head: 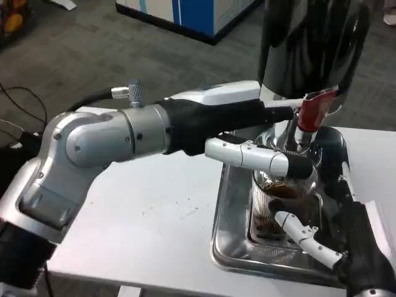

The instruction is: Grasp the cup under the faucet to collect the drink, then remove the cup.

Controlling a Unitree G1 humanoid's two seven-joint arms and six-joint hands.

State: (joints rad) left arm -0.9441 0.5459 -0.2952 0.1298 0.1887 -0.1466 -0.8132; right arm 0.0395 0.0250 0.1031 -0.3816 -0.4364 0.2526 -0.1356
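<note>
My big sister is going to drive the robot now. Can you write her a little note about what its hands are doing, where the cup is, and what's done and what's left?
Left hand: reaching across to the red tap handle on the dark dispenser, fingers at the handle; a firm grip cannot be confirmed.
Right hand: wrapped around the clear cup, holding it.
Cup: under the faucet, over the metal tray, with brown drink visible inside.
Done: cup grasped, placed under the faucet, and some drink collected.
Left: finish filling, let go of the handle, then lift the cup out and away from the tray.
</note>
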